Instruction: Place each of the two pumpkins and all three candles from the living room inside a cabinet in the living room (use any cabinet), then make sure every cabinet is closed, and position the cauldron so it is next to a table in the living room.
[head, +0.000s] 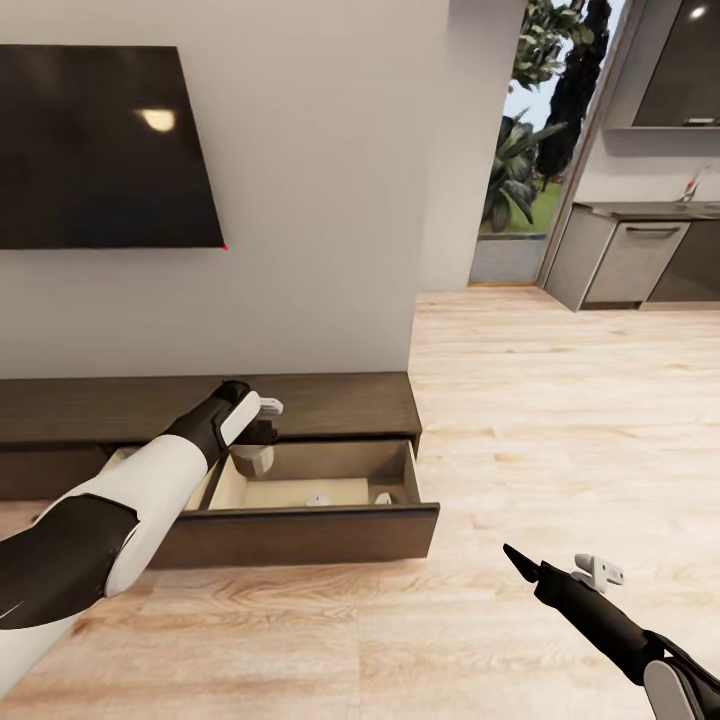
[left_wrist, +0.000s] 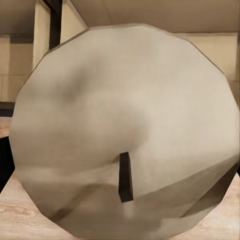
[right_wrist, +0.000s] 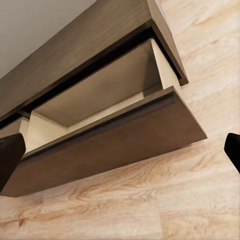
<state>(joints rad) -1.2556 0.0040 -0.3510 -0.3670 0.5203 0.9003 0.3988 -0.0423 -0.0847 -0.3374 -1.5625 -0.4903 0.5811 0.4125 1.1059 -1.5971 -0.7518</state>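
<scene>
A: Entry, head view. Cabinet (head: 330, 400) runs along the wall under the dark screen (head: 100, 145). Its right-hand drawer (head: 300, 515) is pulled out over the wood floor (head: 560, 420), pale interior showing.

B: Left arm?

A: Reaches over the drawer's back left corner. Left claw (head: 256, 440) grips a candle (head: 254, 458), beige-grey, hanging well above the drawer. Long axis roughly vertical, continuing the line of the claw.

B: Wrist camera confirms?

A: Left wrist view looks straight at the candle's (left_wrist: 125, 125) round end face, with a short dark wick (left_wrist: 125, 177) standing out toward the lens. So the wick end points back at the claw.

B: Anything in the drawer already?

A: Two small pale shapes on the drawer bottom toward the front; too small to identify.

B: Right arm?

A: Low, well apart from the cabinet. Right claw (head: 555, 565) hovers over the floor; right wrist view shows dark fingertips (right_wrist: 11, 155) at both picture edges, spread wide, nothing between them, facing the drawer (right_wrist: 110, 145).
</scene>
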